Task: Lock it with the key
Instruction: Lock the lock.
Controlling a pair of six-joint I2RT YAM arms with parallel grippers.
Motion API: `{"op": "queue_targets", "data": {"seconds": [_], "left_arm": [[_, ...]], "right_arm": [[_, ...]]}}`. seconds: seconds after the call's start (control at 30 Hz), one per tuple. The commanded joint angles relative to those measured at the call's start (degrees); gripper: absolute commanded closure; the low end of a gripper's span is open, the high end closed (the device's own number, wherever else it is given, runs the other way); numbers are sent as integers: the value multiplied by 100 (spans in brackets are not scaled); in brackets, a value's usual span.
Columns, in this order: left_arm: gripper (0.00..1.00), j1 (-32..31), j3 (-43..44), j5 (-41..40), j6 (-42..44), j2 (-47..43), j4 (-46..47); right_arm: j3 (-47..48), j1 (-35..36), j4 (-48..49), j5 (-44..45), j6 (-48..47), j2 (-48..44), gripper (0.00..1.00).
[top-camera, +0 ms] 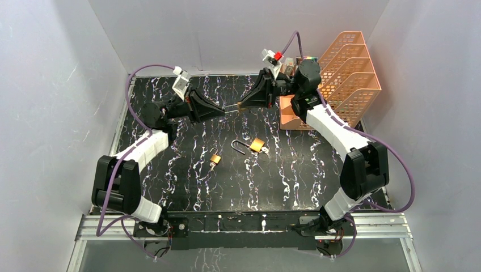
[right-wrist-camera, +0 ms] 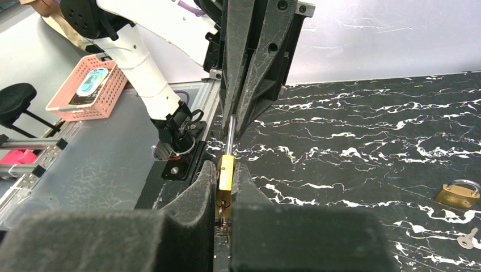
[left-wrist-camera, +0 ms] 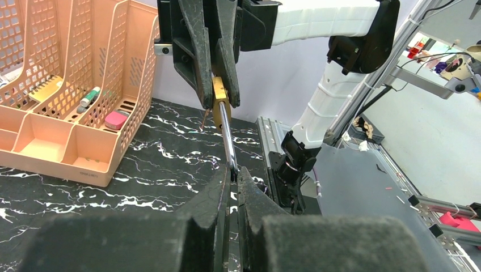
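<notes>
A brass padlock (top-camera: 241, 105) is held in the air over the back of the table between both grippers. My right gripper (right-wrist-camera: 226, 170) is shut on its brass body (right-wrist-camera: 226, 177). A key ring and what looks like a key (right-wrist-camera: 222, 214) sit at the body's end, deep between the pads. My left gripper (left-wrist-camera: 233, 173) is shut on the tip of the steel shackle (left-wrist-camera: 225, 133), which runs up to the brass body (left-wrist-camera: 218, 99). In the top view the left gripper (top-camera: 223, 110) and right gripper (top-camera: 245, 103) face each other tip to tip.
Two more brass padlocks lie mid-table: one with an open shackle (top-camera: 255, 145) and a loose key (top-camera: 264, 151) beside it, one smaller (top-camera: 215, 158). An orange mesh organizer (top-camera: 340, 79) stands at the back right, close behind the right arm.
</notes>
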Motion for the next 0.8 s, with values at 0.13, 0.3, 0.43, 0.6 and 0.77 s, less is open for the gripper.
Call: {"op": "queue_targets", "data": {"seconds": [0.13, 0.3, 0.43, 0.6, 0.77], "left_arm": [[100, -277, 243, -551, -82, 122, 1077], [100, -287, 229, -805, -35, 43, 1087], [100, -351, 262, -821, -33, 31, 1103], [100, -465, 330, -815, -34, 94, 1104], [100, -487, 325, -788, -25, 4, 1104]], "right_arm": [[379, 934, 270, 428, -84, 259, 100], [338, 1162, 182, 530, -201, 391, 100], [330, 1307, 212, 655, -229, 504, 100], [447, 1485, 353, 740, -161, 700, 100], [491, 1519, 390, 711, -112, 734, 100]]}}
